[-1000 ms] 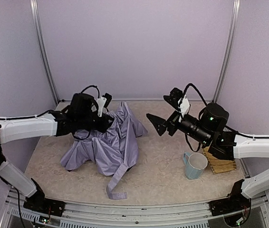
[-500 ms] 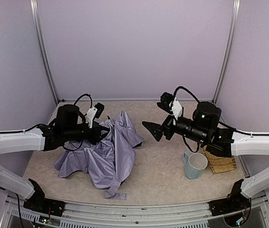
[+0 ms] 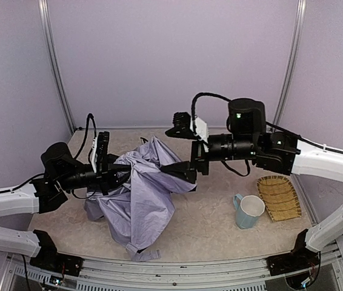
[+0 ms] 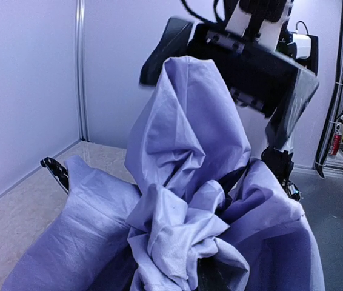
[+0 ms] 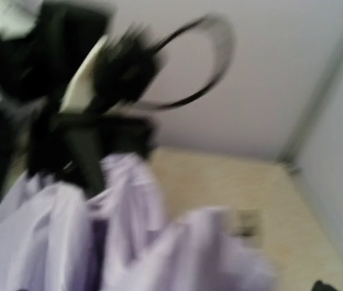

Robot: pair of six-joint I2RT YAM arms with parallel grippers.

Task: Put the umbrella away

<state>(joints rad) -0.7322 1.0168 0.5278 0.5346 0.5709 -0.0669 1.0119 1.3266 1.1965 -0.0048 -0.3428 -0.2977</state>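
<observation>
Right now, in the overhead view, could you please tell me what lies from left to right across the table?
left gripper → umbrella → right gripper → mug → wicker tray

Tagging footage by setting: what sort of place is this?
Probably a robot test booth: lavender walls with metal posts enclose a speckled tabletop, and a left arm and right arm work an umbrella.
</observation>
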